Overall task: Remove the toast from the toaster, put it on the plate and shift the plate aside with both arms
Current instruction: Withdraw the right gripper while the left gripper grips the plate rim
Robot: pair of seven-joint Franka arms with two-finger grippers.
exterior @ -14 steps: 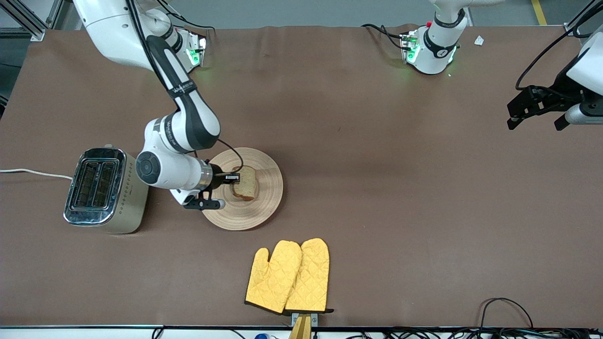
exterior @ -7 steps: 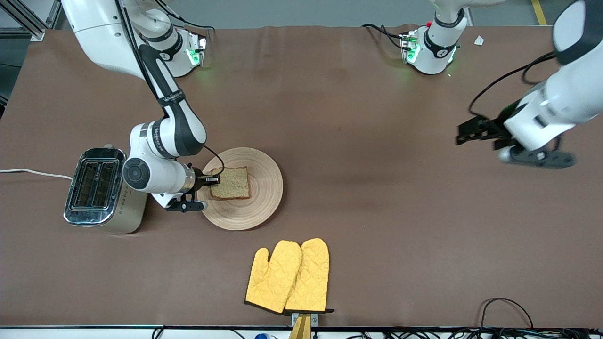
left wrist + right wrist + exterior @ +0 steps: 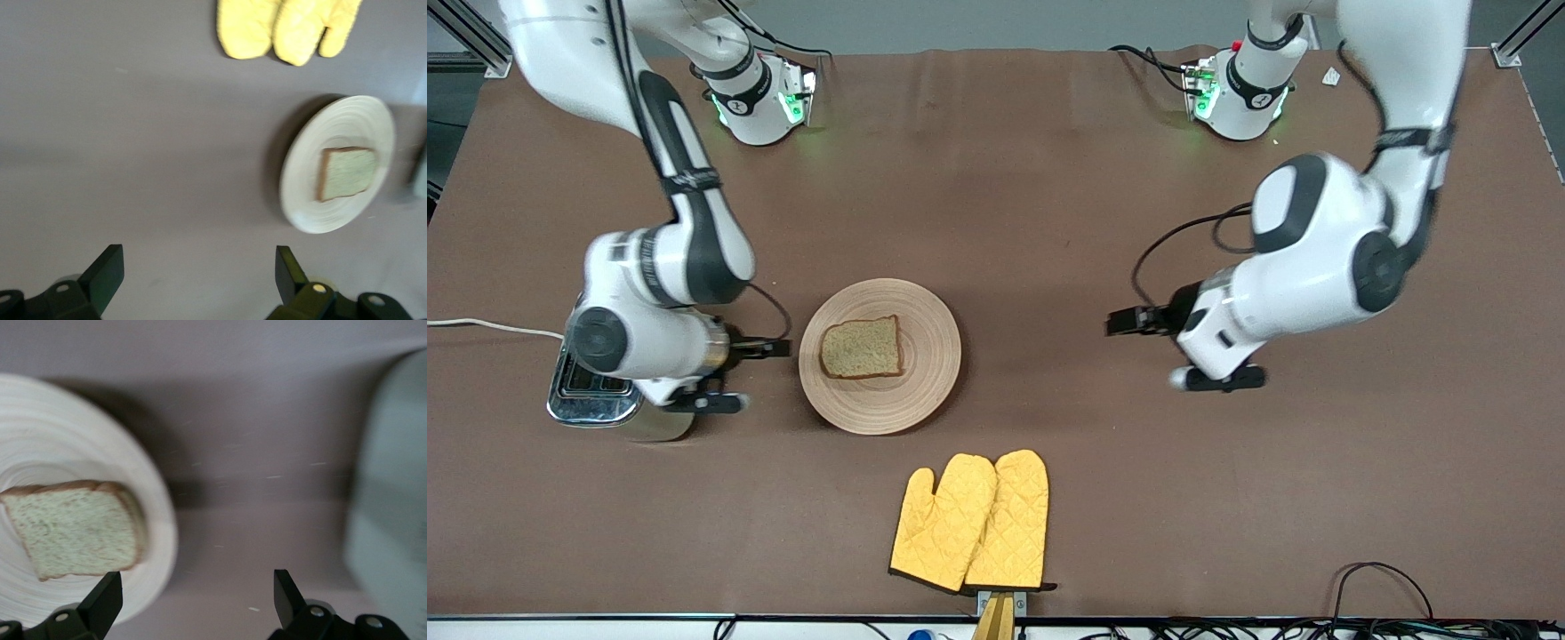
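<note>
my right gripper [image 3: 769, 348] sits with fingers spread and empty between the toaster [image 3: 618, 404] and the plate [image 3: 929, 378], nothing in its grasp. the toast [image 3: 861, 348], speckled with a dark crust, lies flat on the ringed wooden plate. my left gripper [image 3: 1125, 322], also spread wide, hovers toward its end of the table, i'd guess lining up for the plate rim.

Grooved wooden plate [image 3: 925, 373]; quilted mitts [image 3: 971, 523]
</note>
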